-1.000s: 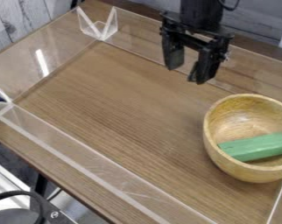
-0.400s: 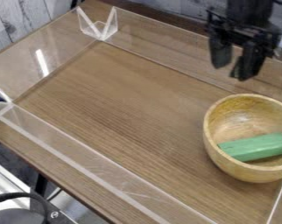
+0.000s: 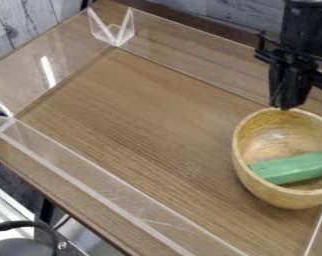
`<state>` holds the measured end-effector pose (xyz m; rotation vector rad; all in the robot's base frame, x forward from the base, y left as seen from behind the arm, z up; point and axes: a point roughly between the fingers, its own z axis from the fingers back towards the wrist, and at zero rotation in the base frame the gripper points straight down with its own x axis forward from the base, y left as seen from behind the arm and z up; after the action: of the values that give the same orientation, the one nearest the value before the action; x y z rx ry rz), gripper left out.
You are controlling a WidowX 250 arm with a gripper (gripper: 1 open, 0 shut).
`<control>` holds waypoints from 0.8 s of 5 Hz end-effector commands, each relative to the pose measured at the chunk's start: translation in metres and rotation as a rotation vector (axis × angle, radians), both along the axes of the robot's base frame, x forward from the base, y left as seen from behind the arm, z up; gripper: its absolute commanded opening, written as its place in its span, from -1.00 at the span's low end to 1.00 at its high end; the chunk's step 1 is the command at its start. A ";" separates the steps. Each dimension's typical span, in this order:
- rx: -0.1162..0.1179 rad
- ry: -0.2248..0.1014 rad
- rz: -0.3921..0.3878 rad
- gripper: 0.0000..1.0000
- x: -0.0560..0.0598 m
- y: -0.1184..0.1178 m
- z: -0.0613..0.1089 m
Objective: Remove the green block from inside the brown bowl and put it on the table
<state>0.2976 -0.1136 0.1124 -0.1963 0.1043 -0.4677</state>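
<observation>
The green block [image 3: 292, 168] lies flat inside the brown bowl [image 3: 247, 135], toward its near right side. The bowl stands on the table [image 3: 137, 115] at the right. My gripper [image 3: 289, 100] hangs pointing down above the bowl's far rim, clear of the block and with nothing in it. Its fingers stand closer together than before and read as one dark shape, so I cannot tell whether a gap remains.
Low clear acrylic walls [image 3: 70, 165] run around the tabletop. A clear folded acrylic piece [image 3: 110, 26] stands at the back left corner. Bare wood stretches left of the bowl.
The gripper has travelled right from the table's middle back to above the bowl's far rim. Its fingers, clearly spread before, have drawn together.
</observation>
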 end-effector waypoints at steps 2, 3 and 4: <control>-0.048 -0.043 -0.012 -1.00 -0.006 -0.011 0.009; -0.063 -0.027 -0.041 -1.00 -0.005 -0.016 0.010; -0.076 -0.012 -0.069 1.00 -0.004 -0.021 0.010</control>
<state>0.2868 -0.1292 0.1056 -0.2598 0.1451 -0.5166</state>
